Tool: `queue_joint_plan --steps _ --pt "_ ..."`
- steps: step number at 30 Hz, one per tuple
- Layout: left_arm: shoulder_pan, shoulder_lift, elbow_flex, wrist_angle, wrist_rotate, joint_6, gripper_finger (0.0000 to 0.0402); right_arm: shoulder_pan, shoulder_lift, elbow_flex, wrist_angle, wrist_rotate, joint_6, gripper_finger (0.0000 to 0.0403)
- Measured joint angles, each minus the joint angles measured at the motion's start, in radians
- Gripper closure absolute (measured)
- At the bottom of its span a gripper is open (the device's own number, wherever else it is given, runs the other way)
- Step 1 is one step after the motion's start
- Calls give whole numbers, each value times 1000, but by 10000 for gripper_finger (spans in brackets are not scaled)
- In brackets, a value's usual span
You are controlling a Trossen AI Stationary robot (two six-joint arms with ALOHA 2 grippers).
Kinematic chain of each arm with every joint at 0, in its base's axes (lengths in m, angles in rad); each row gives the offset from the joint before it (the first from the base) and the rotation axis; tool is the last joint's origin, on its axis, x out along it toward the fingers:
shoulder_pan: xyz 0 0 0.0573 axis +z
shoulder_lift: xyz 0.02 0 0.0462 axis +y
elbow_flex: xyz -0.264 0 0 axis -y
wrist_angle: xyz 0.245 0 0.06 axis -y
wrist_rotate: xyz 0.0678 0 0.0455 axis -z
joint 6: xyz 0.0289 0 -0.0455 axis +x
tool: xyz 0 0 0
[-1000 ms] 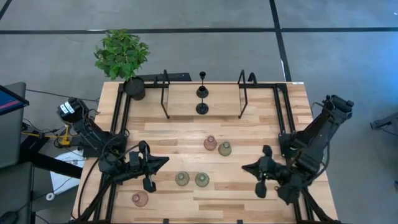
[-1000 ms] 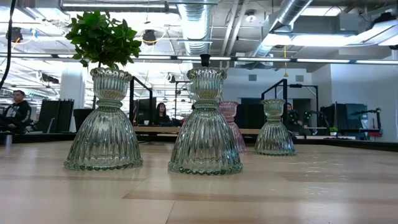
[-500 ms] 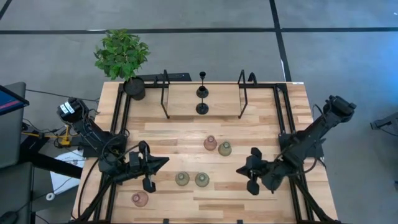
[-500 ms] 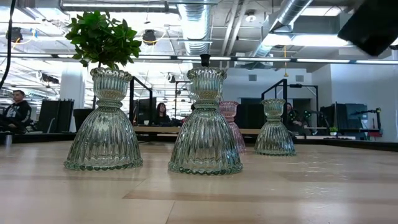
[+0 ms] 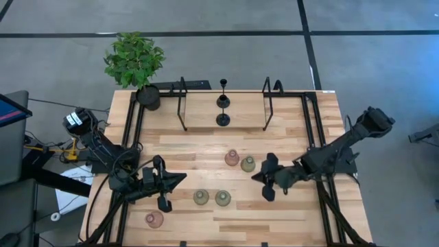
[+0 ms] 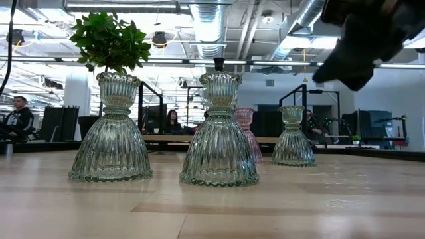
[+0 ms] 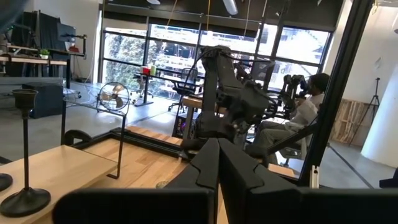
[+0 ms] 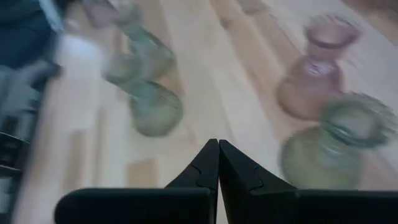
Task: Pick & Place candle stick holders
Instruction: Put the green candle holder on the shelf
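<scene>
**Mia:** Looking at the right claw [image 5: 259, 180], where is it?

**Sam:** It hangs over the middle of the wooden surface [image 5: 199, 147]. Its two fingers are pressed together at the tips, and nothing is between them.

**Mia:** What is nearest to it?

**Sam:** A green glass holder [image 5: 247, 164] is just beside the claw's tip. A pink glass holder [image 5: 232, 158] touches that green one, on the side away from the claw.

**Mia:** And a bit farther out?

**Sam:** Two more green holders [image 5: 222, 198] stand side by side near the claw, toward the front edge. The second one [image 5: 200, 197] is past the first.

**Mia:** What about the left claw [image 5: 180, 178]?

**Sam:** It waits past those two green holders, well apart from the right claw. Its fingers are closed too, and it holds nothing.

**Mia:** Anything beyond that?

**Sam:** One more pink holder [image 5: 154, 219] sits past the left claw, by the front corner. Two thin black holders [image 5: 223, 101] stand well apart from both claws, at the back, between two black wire frames [image 5: 182, 103]. The nearer black one [image 5: 223, 119] is in front. A plant in a black pot [image 5: 147, 96] is at the back corner.
</scene>
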State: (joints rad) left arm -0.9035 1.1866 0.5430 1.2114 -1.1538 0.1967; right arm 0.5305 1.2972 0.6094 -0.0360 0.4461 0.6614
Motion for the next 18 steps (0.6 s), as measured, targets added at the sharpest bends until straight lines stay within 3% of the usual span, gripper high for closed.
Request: queue_joint_plan --steps 6,14,18 --pt "0 0 0 0 0 0 394 -64 0 0 -124 0 -7 403" --pt "0 0 0 -4 0 0 394 -128 0 0 -130 -36 -7 402" --pt "0 0 0 -8 0 0 393 -155 0 0 -129 -92 -17 377"
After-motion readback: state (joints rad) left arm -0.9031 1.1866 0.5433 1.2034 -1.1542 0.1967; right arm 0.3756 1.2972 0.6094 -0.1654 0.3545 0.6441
